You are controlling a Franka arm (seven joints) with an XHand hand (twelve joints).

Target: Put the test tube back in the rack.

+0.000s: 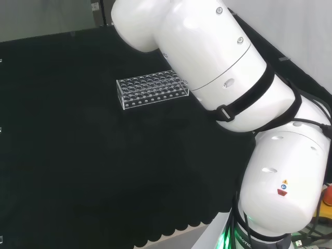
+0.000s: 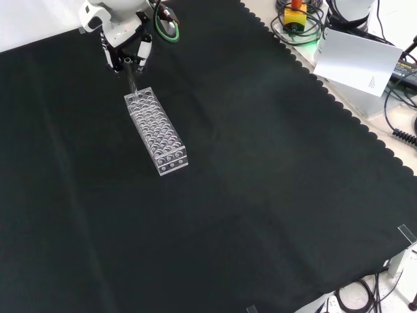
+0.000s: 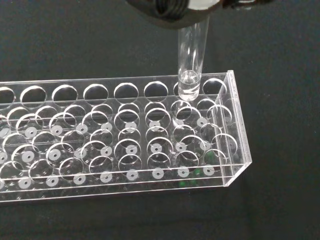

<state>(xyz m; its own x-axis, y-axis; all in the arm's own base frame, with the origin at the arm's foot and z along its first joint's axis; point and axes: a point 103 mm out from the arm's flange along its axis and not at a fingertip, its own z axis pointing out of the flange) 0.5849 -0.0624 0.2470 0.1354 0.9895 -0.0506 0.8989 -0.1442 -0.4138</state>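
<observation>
A clear plastic rack with several rows of round holes lies on the black cloth; in the head view the rack sits left of the arm's white links. The hand hangs over the rack's far end in the front view, its fingers curled on a clear test tube held upright. In the wrist view the test tube points down, its rounded bottom sitting at the mouth of a hole in the outer row of the rack, second from the end wall. The rack's other holes hold nothing.
Black cloth spreads wide around the rack. At the front view's upper right, past the cloth's scalloped edge, lie a white box, cables and a yellow box with a red button. The arm's big white links take up the head view's right.
</observation>
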